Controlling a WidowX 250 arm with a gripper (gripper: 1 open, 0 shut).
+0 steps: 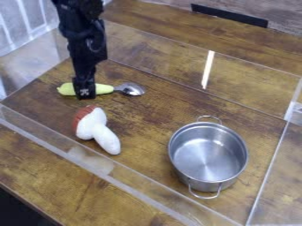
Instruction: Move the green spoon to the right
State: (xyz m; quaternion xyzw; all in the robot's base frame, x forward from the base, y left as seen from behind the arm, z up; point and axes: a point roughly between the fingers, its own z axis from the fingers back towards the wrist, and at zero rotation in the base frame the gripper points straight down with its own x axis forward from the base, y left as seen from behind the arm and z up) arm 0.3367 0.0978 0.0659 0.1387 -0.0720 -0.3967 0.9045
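The green spoon (104, 88) lies flat on the wooden table at the left, its yellow-green handle pointing left and its small silver bowl (131, 89) to the right. My black gripper (84, 89) points steeply down right over the middle of the handle, hiding part of it. Its fingers stand open on either side of the handle and low against it. Whether they touch the spoon I cannot tell.
A white mushroom-shaped toy with a red cap (97, 129) lies in front of the spoon. A steel pot (207, 154) stands at the front right. Clear acrylic walls (83, 159) ring the wooden table (177, 97).
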